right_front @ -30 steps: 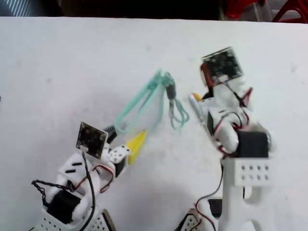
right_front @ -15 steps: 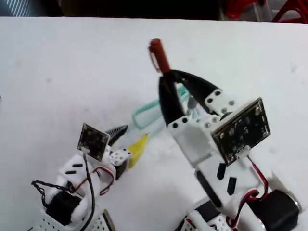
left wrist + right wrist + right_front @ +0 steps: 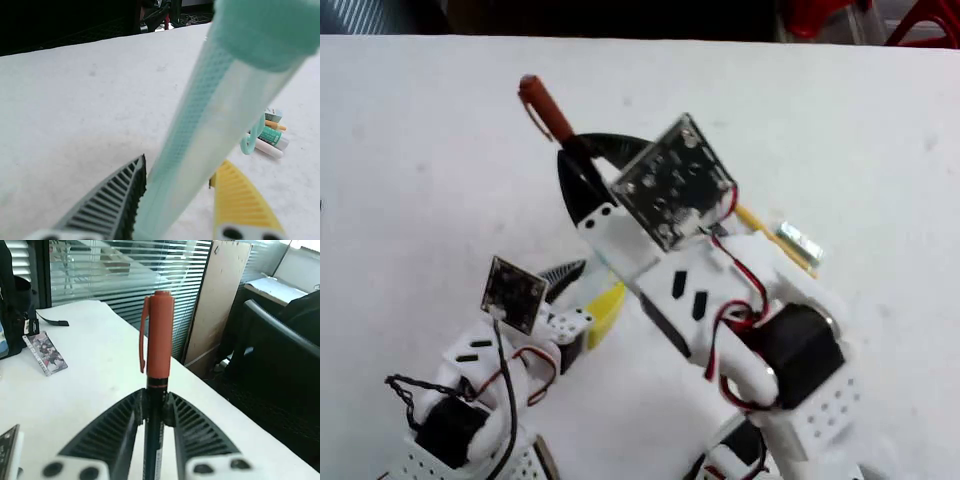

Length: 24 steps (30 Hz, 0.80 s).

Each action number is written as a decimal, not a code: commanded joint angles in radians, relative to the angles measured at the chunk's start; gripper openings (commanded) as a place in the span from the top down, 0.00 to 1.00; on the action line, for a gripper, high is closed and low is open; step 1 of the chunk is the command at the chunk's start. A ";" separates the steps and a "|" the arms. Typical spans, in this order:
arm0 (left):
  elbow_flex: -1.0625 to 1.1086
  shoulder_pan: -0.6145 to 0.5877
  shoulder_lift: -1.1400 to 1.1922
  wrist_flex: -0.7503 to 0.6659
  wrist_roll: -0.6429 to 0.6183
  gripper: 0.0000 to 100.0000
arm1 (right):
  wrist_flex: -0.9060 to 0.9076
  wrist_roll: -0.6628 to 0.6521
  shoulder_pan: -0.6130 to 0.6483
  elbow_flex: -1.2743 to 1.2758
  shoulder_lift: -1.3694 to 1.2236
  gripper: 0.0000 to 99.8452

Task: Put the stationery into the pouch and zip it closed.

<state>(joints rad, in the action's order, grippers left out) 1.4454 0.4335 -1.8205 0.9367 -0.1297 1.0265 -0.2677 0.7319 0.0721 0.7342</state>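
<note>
My right gripper (image 3: pixel 572 152) is shut on a dark pen with a red cap (image 3: pixel 544 104), held above the table over the left arm's gripper. The right wrist view has the pen (image 3: pixel 159 340) standing up between the black fingers (image 3: pixel 190 425). At the lower left, my left gripper (image 3: pixel 592 290) is shut on the edge of the mint, translucent pouch (image 3: pixel 200 135), pinched between its black finger (image 3: pixel 112 202) and yellow finger (image 3: pixel 240 205). From above, the right arm hides most of the pouch. More stationery (image 3: pixel 268 137) lies past the pouch.
A yellow pencil-like item (image 3: pixel 760 225) and a small silvery item (image 3: pixel 800 243) lie on the white table (image 3: pixel 430 150) right of the right arm. The table's far edge (image 3: pixel 720 38) runs along the top. A card (image 3: pixel 46 352) lies farther off on the same table.
The right arm rose from the stationery at the right with the red-capped pen and swung left over the pouch. The left arm kept still, holding the pouch.
</note>
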 commanded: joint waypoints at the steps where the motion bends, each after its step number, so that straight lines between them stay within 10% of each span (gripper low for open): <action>1: -0.049 0.005 0.012 -0.017 -0.002 0.77 | -0.033 0.009 0.002 0.058 0.016 0.98; 13: -0.106 0.015 0.008 -0.011 0.095 0.77 | -0.377 0.115 0.031 0.307 0.007 0.98; 24: -0.037 0.005 -0.002 -0.153 0.089 0.77 | -0.249 0.114 -0.001 0.310 0.102 0.98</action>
<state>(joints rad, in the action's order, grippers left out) 1.3963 0.4365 -1.8128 0.8646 -0.0437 0.7273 -0.1557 0.7457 0.3867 0.7710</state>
